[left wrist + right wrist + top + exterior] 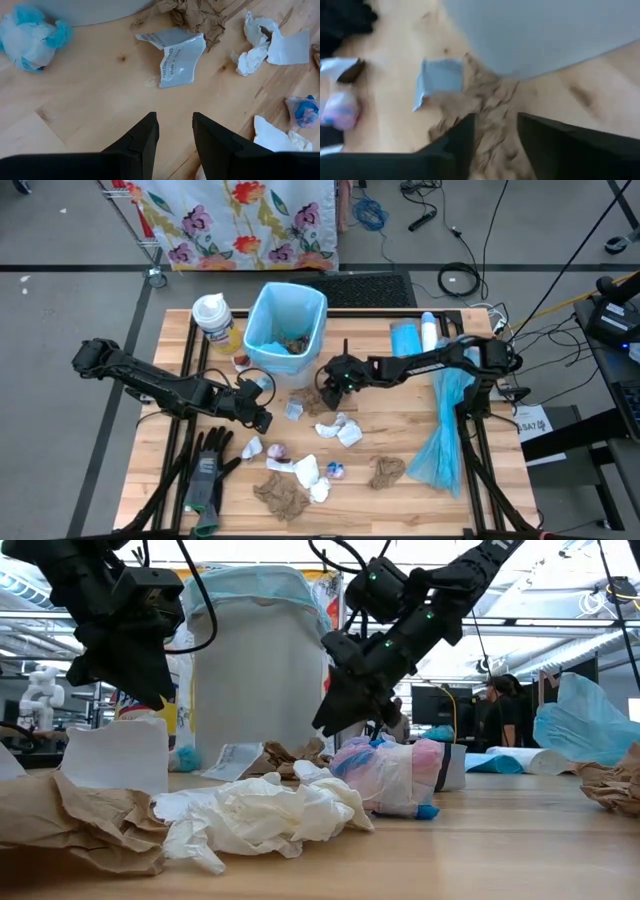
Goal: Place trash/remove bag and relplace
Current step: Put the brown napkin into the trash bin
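My right wrist view is blurred, so the brown paper (485, 107) under my right gripper (495, 131) is only a soft shape, and I cannot tell if my fingers touch it. In the low view the bin (262, 660) hides the table behind it, and my left gripper (140, 670) is cut by the top edge. In the left wrist view the small print on the white wrapper (176, 62) is too small to read fully.

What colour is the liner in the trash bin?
Light blue; the liner folded over the bin's rim shows best in the high view.
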`<action>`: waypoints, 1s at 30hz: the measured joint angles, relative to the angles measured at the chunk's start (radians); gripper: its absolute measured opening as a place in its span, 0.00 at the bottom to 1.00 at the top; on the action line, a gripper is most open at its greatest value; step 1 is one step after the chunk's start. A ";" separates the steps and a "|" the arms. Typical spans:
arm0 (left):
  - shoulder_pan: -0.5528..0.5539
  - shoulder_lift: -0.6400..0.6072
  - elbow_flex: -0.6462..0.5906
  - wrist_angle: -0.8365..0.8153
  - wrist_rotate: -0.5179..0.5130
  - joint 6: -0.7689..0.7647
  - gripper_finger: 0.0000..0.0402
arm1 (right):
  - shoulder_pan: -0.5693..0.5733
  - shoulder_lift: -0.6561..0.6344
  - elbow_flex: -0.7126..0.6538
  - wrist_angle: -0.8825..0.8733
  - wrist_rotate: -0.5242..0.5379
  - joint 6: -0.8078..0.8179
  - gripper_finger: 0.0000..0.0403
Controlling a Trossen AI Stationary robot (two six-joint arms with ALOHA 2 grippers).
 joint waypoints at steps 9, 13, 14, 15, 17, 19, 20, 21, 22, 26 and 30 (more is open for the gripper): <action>0.000 0.000 0.000 0.001 0.000 -0.007 0.31 | -0.026 0.109 0.000 0.122 -0.010 -0.069 0.62; 0.000 0.000 0.000 0.001 0.000 -0.007 0.31 | -0.021 0.164 0.001 0.180 -0.061 -0.049 0.58; 0.000 0.000 0.000 0.001 0.000 -0.007 0.31 | -0.016 0.174 0.001 0.184 -0.064 -0.039 0.55; 0.000 0.000 0.000 0.003 0.000 -0.008 0.31 | -0.010 0.180 0.001 0.186 -0.055 -0.044 0.51; 0.000 0.000 0.000 0.001 0.000 -0.008 0.31 | 0.000 0.185 0.002 0.187 -0.060 -0.069 0.39; 0.000 0.000 0.000 0.001 0.000 -0.008 0.31 | 0.009 0.185 0.002 0.184 -0.062 -0.075 0.23; 0.000 0.000 0.000 0.002 0.000 -0.008 0.31 | 0.014 0.182 0.002 0.178 -0.065 -0.075 0.14; 0.000 0.000 0.000 0.002 0.000 -0.007 0.31 | 0.017 0.177 0.002 0.173 -0.073 -0.077 0.07; 0.000 0.000 0.000 0.001 0.000 -0.007 0.31 | 0.020 0.169 0.002 0.175 -0.088 -0.079 0.04; 0.000 0.000 0.000 0.001 0.000 -0.007 0.31 | 0.018 0.112 0.002 0.096 -0.106 -0.074 0.02; 0.000 0.000 0.000 0.002 0.000 -0.007 0.31 | 0.019 0.003 0.002 -0.057 -0.083 -0.070 0.00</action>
